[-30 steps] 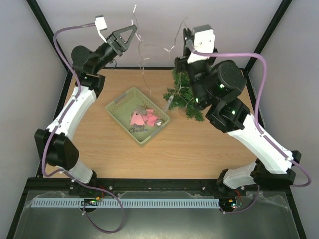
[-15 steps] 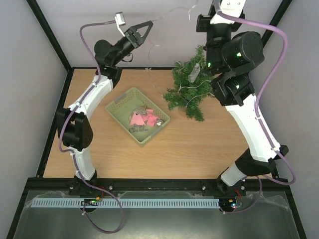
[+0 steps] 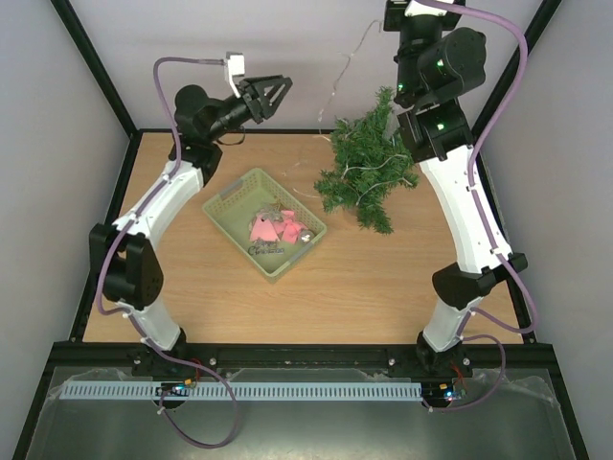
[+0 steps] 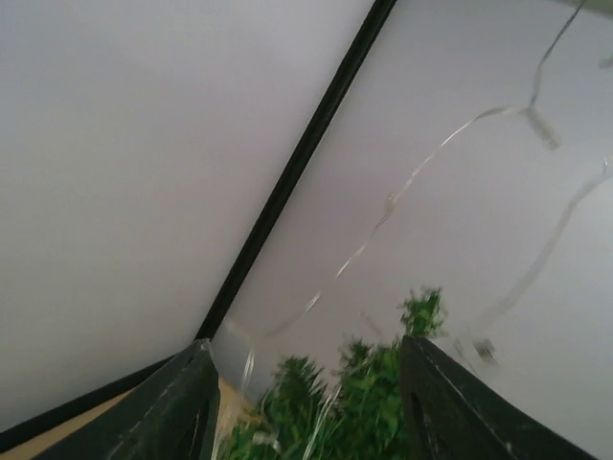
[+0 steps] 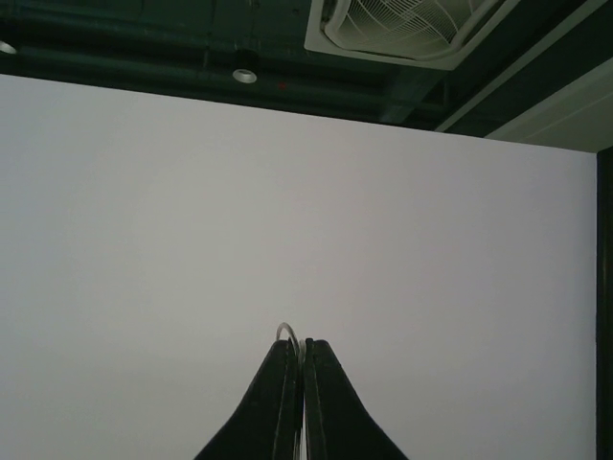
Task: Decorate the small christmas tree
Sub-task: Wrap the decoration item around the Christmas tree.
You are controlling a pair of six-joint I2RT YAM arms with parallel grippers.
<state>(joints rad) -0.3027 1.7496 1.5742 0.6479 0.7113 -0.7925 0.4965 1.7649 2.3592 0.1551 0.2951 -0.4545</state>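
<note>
Tree, top view: the small christmas tree (image 3: 367, 165) is seen right of centre in the frame, on the table (image 3: 383, 287), between the pale green basket (image 3: 230, 199) and the right arm. Whether it stands fully upright cannot be told.
Light string, top view: a thin wire light string (image 3: 346, 63) is draped over the branches and is led from them toward the upper edge of the frame, where the right arm is raised.
Left gripper, top view: the left gripper (image 3: 276, 96) is held in the upper left of the frame, above the far table edge, with its jaws apart and nothing between them.
Basket, top view: pink ornaments (image 3: 271, 230) are seen lying inside.
Left wrist view: green branch tips are framed at bottom centre between the spread fingers (image 4: 182, 412); the wire is strung in front of the wall, down into the branch tips.
Right wrist view: the right gripper (image 5: 295, 343) is pinched closed on the light string — only a small loop of wire shows above the tips at bottom centre.
Step in hand: the string is judged to be partway wound onto the tree, one end carried high by the right arm.
Next move: the high end would need to be brought down and around the branches, with slack kept so the tree is not dragged over — the free left gripper could be used to steady it.
</note>
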